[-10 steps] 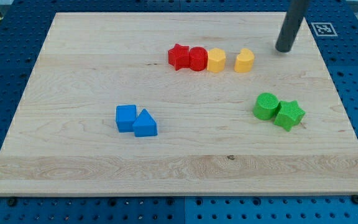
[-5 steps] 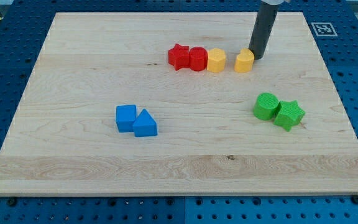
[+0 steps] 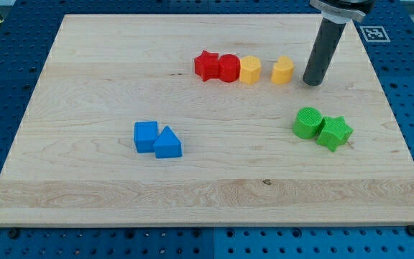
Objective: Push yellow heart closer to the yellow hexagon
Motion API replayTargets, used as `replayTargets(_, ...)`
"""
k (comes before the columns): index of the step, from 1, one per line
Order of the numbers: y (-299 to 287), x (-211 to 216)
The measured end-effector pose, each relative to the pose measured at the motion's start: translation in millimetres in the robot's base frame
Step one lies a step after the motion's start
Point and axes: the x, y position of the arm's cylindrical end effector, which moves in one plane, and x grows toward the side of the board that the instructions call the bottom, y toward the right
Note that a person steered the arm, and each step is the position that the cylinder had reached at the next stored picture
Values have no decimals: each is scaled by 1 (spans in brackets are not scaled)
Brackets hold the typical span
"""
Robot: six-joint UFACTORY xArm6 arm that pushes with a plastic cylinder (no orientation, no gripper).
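Observation:
The yellow heart (image 3: 282, 70) lies on the wooden board near the view's top, right of centre. The yellow hexagon (image 3: 249, 70) lies a short gap to its left, touching the red cylinder (image 3: 228, 68). My tip (image 3: 312, 82) rests on the board just right of the yellow heart and slightly lower, with a small gap between them. The dark rod rises from there to the view's top edge.
A red star (image 3: 206, 65) sits left of the red cylinder. A green cylinder (image 3: 307, 122) and a green star (image 3: 334, 132) lie at the right. A blue cube (image 3: 146, 136) and a blue triangle (image 3: 168, 143) lie left of centre. The board's right edge (image 3: 390, 108) is close.
My tip moved from the upper right in to the heart's right side, then shifted right and slightly down to its present spot. The heart barely moved.

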Motion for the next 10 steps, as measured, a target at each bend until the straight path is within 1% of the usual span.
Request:
replayTargets(1, 0, -18)
replayTargets(6, -35, -20)
replayTargets(7, -28, -20)
replayTargets(8, -11, -14)
replayTargets(10, -16, 26)
